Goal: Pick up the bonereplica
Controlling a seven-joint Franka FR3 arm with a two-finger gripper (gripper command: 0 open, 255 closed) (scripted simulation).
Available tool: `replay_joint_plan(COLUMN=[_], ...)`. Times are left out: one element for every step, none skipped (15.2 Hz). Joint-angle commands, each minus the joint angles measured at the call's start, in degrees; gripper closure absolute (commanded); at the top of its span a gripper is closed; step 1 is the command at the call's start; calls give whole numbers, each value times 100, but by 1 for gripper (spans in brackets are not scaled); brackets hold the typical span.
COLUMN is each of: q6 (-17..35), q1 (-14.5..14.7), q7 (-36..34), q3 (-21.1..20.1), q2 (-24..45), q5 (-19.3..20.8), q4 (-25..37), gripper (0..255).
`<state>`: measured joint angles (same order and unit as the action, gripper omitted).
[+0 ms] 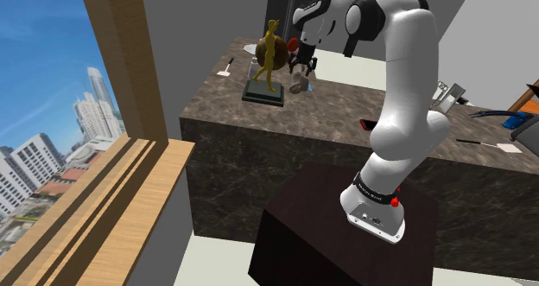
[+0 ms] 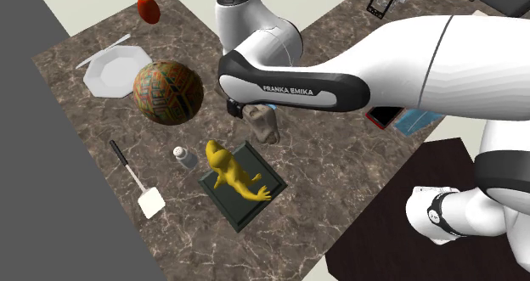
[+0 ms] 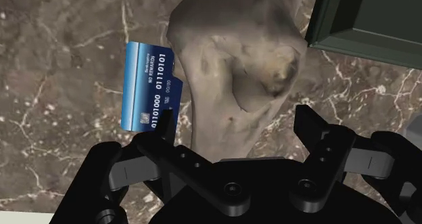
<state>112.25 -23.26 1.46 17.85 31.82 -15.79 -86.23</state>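
Observation:
The bone replica [image 3: 237, 60] is a tan, knobby bone lying on the marble counter [image 3: 61, 67], partly on top of a blue card [image 3: 147, 87]. My gripper [image 3: 235, 118] is down over it and open. Its fingers [image 3: 164, 121] stand on either side of the shaft, with a strip of marble showing between the bone and the other finger. In the second exterior view the bone [image 2: 265, 125] sticks out from under my forearm, beside the yellow figurine [image 2: 231, 173]. In the shoulder view the gripper [image 1: 303, 66] hangs just over the bone [image 1: 299, 84].
The figurine stands on a dark square base [image 2: 246, 201] close beside the bone. A patterned ball [image 2: 167, 91], a small shaker [image 2: 181, 156], a white spatula [image 2: 136, 183], a white plate [image 2: 110, 71] and a red object [image 2: 149, 8] lie further along the counter. A window fills the shoulder view's left.

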Motion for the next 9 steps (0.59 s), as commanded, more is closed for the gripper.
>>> replay_joint_plan(q6=[30,21,18,20,21,19,20,20,19], q1=[-11,-11,-12,-12,-11,-11,-12,-11,-11], q7=[16,12,11,12,11,11,12,10,9], q3=[-2,-3,-3,-3,-3,-3,-3,-4,-4], q2=[27,33,33,33,33,34,34,35,38], q5=[-10,-10,-10,-10,-10,-10,-10,-10,-11], q4=[-3,12,16,14,13,15,14,16,19], gripper=[0,255,255,255,255,255,255,255,255])
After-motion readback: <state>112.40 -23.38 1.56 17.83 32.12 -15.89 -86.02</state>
